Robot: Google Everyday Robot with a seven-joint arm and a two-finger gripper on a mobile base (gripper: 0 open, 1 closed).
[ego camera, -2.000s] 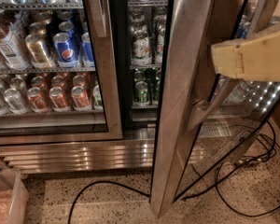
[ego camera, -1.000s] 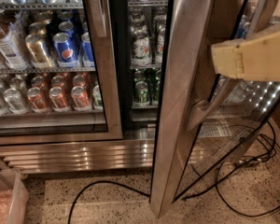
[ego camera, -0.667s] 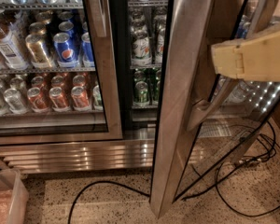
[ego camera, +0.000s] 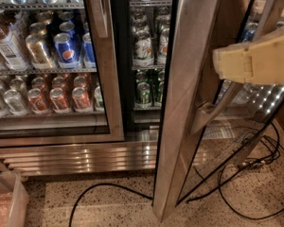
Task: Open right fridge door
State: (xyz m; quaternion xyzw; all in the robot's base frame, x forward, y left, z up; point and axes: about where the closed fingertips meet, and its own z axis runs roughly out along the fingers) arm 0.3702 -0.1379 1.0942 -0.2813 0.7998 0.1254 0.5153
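Note:
The fridge fills the view, with a slatted steel grille at its base. The right fridge door is swung open toward me, and I see its steel frame nearly edge-on, with the glass pane to its right. Its slanted steel handle is on the pane side. The open compartment shows shelves of green and silver cans. My cream-coloured gripper comes in from the right edge at handle height, across the middle of the handle and in front of the pane.
The left door is closed over blue Pepsi and red cans. Black cables loop over the speckled floor under and right of the open door. A translucent plastic bin stands at bottom left.

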